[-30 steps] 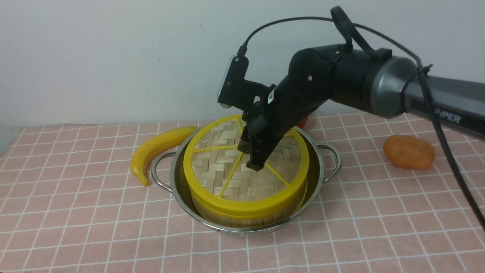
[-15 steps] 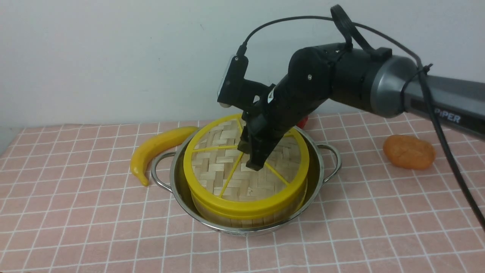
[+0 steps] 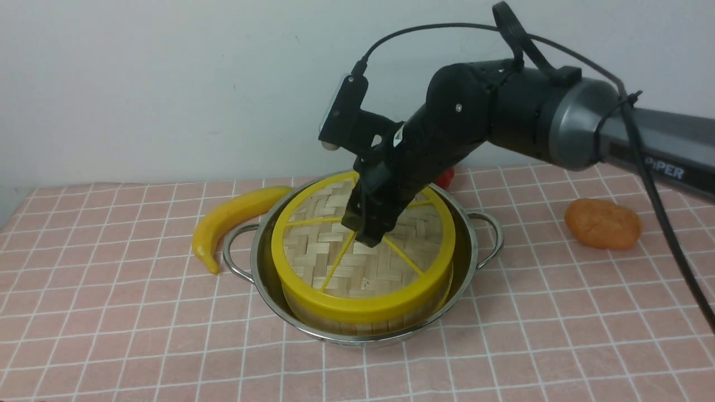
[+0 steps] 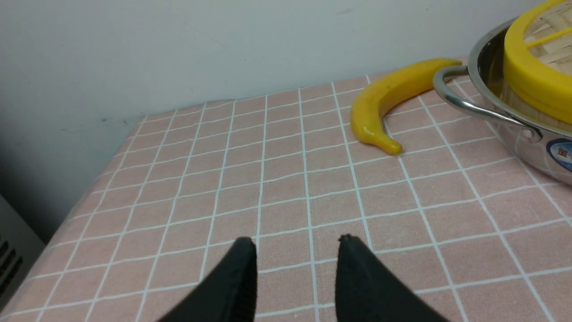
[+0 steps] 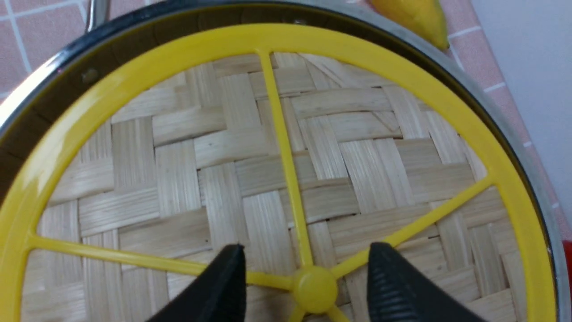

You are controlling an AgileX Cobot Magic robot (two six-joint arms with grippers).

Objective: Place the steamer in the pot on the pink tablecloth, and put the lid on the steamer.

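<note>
Relative to the lid [image 5: 201,174]: right gripper [image 5: 307,281] parted wide around its knob [image 5: 315,290], holding nothing; sideways withdrawal could snag the knob, shifting it.

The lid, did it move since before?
Yes. In the front view, the lid tipped a tiny bit: its far edge sank a little against the pot, which stayed put.

Beyond the right gripper [image 5: 306,279], I see a smooth, pale grey-white wall [image 3: 139,89] standing behind the table, softly lit.
</note>
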